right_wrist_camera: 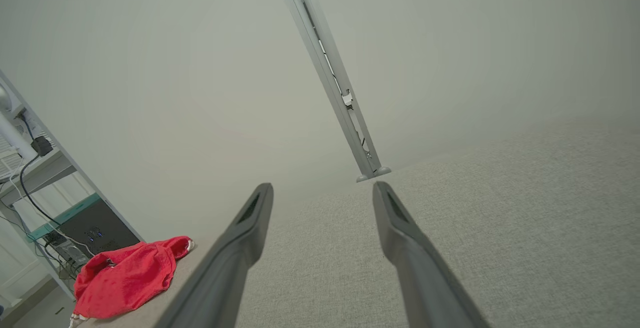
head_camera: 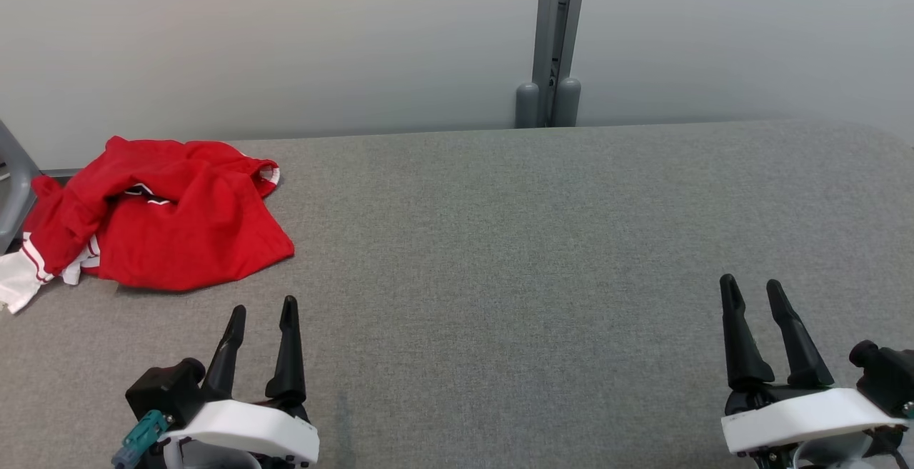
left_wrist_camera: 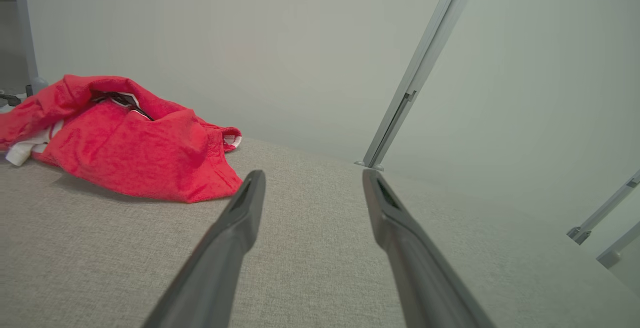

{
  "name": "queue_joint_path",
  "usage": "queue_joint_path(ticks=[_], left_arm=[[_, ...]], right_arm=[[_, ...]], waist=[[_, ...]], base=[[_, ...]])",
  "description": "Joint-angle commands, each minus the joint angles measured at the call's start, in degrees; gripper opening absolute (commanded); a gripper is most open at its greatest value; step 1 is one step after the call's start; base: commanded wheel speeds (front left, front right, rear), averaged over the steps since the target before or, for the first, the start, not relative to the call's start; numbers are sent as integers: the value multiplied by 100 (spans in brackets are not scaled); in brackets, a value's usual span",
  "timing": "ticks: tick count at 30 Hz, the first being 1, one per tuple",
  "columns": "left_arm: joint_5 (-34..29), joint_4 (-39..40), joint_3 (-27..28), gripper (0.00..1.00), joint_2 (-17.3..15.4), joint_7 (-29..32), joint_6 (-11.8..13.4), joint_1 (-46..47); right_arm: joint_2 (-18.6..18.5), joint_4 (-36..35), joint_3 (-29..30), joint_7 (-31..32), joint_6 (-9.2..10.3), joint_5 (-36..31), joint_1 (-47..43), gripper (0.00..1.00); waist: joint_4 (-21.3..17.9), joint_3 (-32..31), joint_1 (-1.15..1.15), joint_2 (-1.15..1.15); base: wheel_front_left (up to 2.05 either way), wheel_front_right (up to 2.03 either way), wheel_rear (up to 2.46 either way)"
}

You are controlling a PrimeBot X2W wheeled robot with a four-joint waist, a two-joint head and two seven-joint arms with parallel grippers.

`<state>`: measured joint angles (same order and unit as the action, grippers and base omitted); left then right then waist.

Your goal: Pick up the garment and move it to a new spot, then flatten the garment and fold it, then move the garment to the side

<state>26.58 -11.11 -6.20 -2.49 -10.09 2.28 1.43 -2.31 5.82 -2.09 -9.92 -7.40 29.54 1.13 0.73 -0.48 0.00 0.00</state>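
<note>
Grippers: left gripper (head_camera: 264, 305) and right gripper (head_camera: 750, 281) both gaping wide, gripping nothing, hanging over near side of grey table (head_camera: 535, 240), well apart. Fingers pointing toward pale wall (head_camera: 285, 41) and grey post (head_camera: 555, 41). Red garment (head_camera: 186, 233) lying crumpled at table's far left, white trim showing, near left gripper, not touching it.
</note>
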Motion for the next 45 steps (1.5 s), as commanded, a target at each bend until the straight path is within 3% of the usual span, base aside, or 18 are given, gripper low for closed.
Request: queue_joint_path(ticks=[1,30,45], left_arm=[[-140,21,-2,100,-36,-38,29,16],[-1111,-319,-169,100,-49,-398,220,38],[-1414,-415,-66,100,-54,-519,305,12]], right_arm=[[-55,-48,2,-57,-10,-162,12,100],[-72,376,-146,-420,-13,-1774,57,100],[-79,453,-110,-544,-15,-2229,85,100]], waist=[[2,0,0,0],[50,7,0,0],[58,6,0,0]], base=[[0,0,0],[0,0,0],[0,0,0]])
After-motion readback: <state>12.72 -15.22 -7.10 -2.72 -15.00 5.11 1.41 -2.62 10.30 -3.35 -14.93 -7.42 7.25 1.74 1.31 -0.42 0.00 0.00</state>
